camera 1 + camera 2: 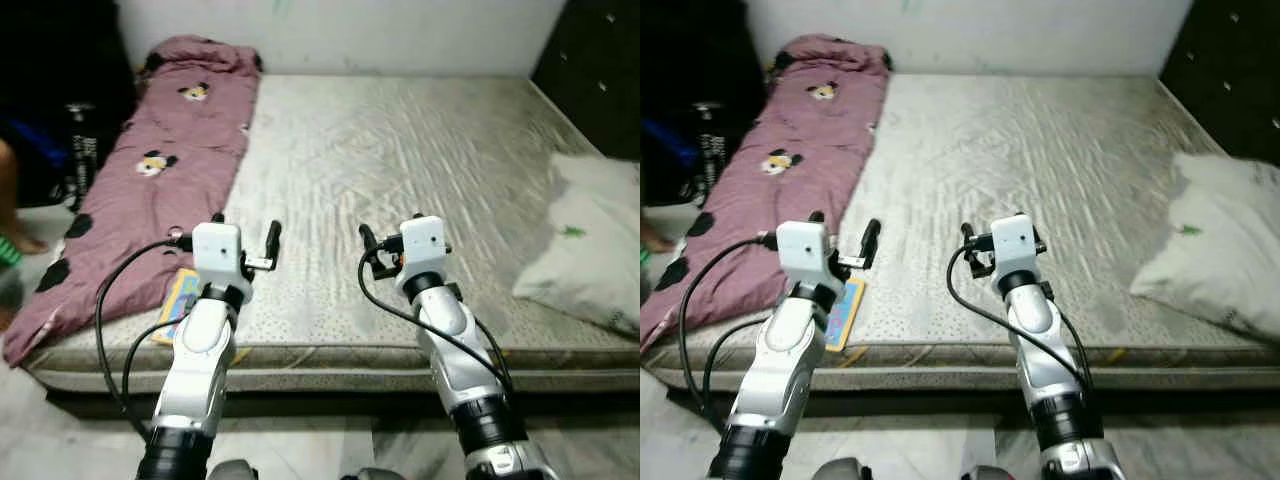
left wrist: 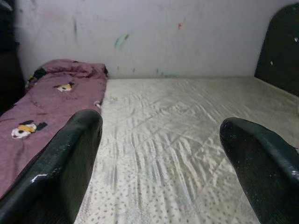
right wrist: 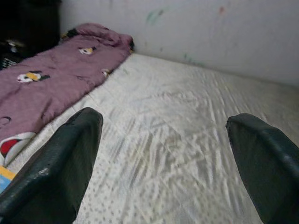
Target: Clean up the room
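I am standing at the foot of the mattress (image 1: 400,160) with both arms held out over its near edge. My left gripper (image 1: 245,240) has its fingers spread wide and holds nothing. My right gripper (image 1: 385,245) is spread wide too, and empty.

The thing I think needs tidying first is the flat, colourful book (image 1: 843,312). It lies just below my left gripper and a bit back toward me, at the mattress edge, touching the pink blanket (image 1: 150,170). Its long side points away from me. My left gripper is much nearer to it.

From the head, I see the book and the white pillow (image 1: 590,240), far off to my right gripper's outer side. The right wrist view catches one corner of the book.
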`<state>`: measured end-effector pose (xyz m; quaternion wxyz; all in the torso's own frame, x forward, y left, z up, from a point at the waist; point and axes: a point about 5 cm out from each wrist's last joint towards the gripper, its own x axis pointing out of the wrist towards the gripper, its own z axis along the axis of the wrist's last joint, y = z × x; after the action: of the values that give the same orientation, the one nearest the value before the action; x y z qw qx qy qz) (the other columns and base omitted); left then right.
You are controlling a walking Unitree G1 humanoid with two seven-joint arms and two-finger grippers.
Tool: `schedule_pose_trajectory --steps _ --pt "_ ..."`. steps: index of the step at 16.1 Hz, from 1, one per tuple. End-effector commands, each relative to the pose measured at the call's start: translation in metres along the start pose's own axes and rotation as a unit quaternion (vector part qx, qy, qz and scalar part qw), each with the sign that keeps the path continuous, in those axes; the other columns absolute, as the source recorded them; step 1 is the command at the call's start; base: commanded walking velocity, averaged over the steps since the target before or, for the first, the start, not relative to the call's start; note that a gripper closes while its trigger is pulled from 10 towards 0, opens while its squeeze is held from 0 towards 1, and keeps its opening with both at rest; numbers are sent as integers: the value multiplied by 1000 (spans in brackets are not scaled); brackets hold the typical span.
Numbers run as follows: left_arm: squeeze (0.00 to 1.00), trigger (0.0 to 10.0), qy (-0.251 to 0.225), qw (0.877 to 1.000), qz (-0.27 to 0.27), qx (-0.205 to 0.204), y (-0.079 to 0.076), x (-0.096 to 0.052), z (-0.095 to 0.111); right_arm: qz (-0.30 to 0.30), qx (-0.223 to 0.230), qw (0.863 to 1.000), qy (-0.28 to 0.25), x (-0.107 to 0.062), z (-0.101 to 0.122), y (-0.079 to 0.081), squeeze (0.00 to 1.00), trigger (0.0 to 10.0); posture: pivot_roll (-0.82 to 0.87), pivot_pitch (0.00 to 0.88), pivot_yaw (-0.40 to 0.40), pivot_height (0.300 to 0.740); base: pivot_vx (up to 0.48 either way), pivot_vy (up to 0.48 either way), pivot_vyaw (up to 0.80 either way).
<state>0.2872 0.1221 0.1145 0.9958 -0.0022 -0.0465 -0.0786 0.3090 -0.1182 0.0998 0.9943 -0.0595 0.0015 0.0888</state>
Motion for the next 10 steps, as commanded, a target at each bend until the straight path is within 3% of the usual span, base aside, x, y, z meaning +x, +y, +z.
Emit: schedule_pose_trajectory --steps 1,5,10 --pt "0 10000 6 1000 -5 8 1 -2 -4 1 1 1000 -6 0 4 1 0 10000 38 0 -16 740 0 0 0" --pt "0 10000 16 1000 -9 4 -1 -6 -8 4 -6 1000 -5 -4 -2 5 0 10000 55 0 -14 740 0 -124 0" --pt "0 10000 27 999 -12 -27 -11 -12 -8 -4 -5 1000 10 -16 -9 0 0 10000 30 0 -3 740 0 -480 0"
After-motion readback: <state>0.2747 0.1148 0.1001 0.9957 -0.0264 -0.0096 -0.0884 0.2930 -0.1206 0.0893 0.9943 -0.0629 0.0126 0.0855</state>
